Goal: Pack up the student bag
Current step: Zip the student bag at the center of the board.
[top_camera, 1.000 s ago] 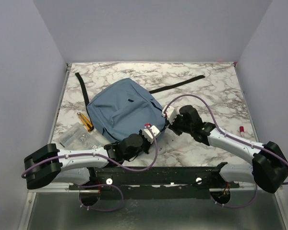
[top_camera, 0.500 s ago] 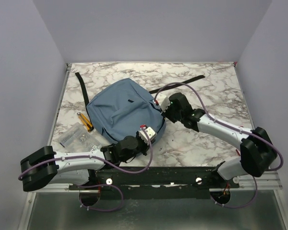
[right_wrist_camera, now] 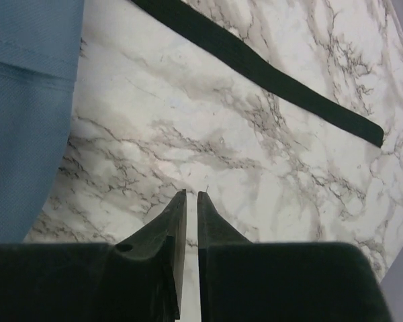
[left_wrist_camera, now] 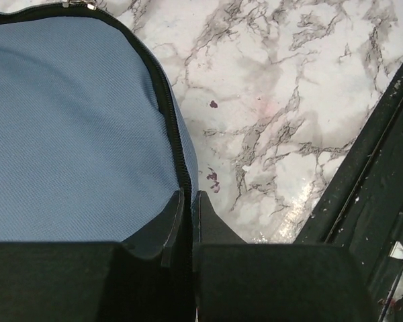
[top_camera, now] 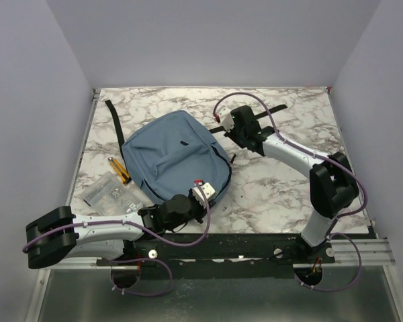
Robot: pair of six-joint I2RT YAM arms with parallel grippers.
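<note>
The student bag (top_camera: pixel 171 155) is a dusty-blue backpack lying flat at the table's middle left. Its black zip trim (left_wrist_camera: pixel 169 114) runs along its edge in the left wrist view. My left gripper (top_camera: pixel 209 195) is at the bag's near right corner. It is shut on the zip edge (left_wrist_camera: pixel 187 201). My right gripper (top_camera: pixel 223 129) is past the bag's far right side, over bare marble beside a black strap (top_camera: pixel 255 115). In the right wrist view the gripper (right_wrist_camera: pixel 191 196) is shut and holds nothing, with the bag (right_wrist_camera: pixel 23 100) at the left.
A yellow-and-black tool (top_camera: pixel 123 173) and a clear packet of small parts (top_camera: pixel 109 191) lie left of the bag. Another black strap (top_camera: pixel 114 119) trails off its far left. The black rail (left_wrist_camera: pixel 383 168) runs along the table's near edge.
My right arm has swung from the bag's near right edge to the far side, by the strap. My left gripper has stayed on the bag's corner and drawn slightly nearer.
</note>
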